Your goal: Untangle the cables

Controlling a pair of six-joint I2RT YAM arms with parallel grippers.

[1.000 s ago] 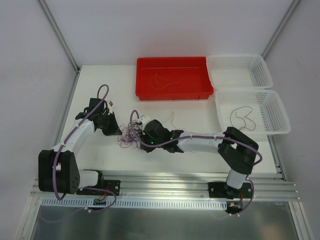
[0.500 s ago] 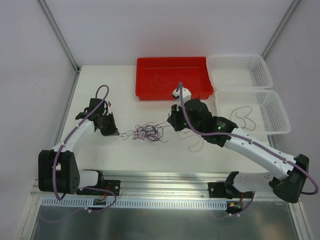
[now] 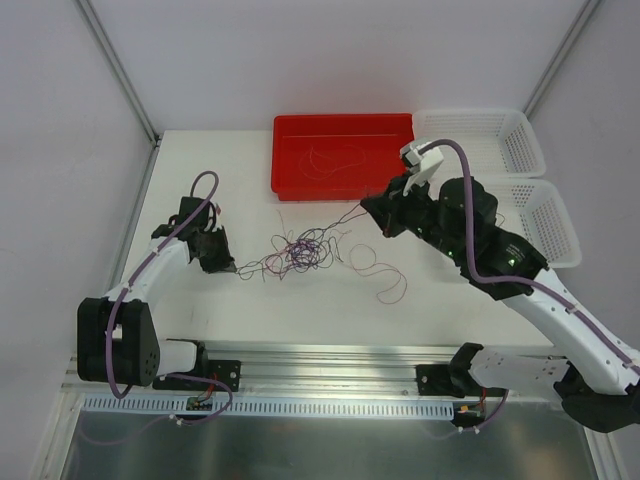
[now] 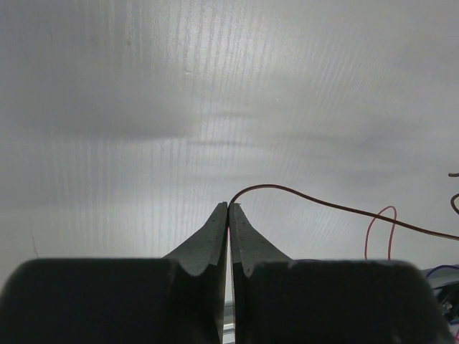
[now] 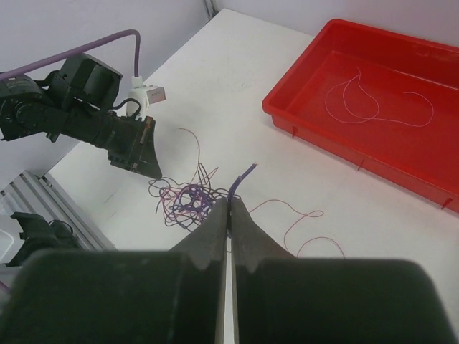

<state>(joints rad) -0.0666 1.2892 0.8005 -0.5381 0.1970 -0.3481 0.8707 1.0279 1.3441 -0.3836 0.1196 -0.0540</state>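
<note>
White tabletop (image 3: 200, 160) stretches away from the arms. The cables (image 3: 300, 252) lie on it as a small purple, black and reddish knot, roughly midway between the two grippers. A loose reddish loop (image 3: 385, 282) curls just to the knot's right.

As I see it, the main risk is the knot cinching tighter. Each arm holds a thin strand leading out of the same bunch, on opposite sides, so a hard pull could lock the curls together. The whole bunch might also drag across the table toward one arm, or a hair-thin strand might slip out of a pinch.

Nearer to me, the left gripper (image 3: 228, 266) sits low at the table. Its fingers are pressed together on a dark strand (image 4: 308, 197) that arcs out from the tips.

Farther off, the right gripper (image 3: 372, 210) hangs above the table. Its fingers are likewise pressed together, pinching a purple strand (image 5: 244, 174) whose end pokes out past the tips.

Beyond it sits the red tray (image 3: 345, 120) with a strand inside, and the white baskets (image 3: 520, 140) stand at the far right.
</note>
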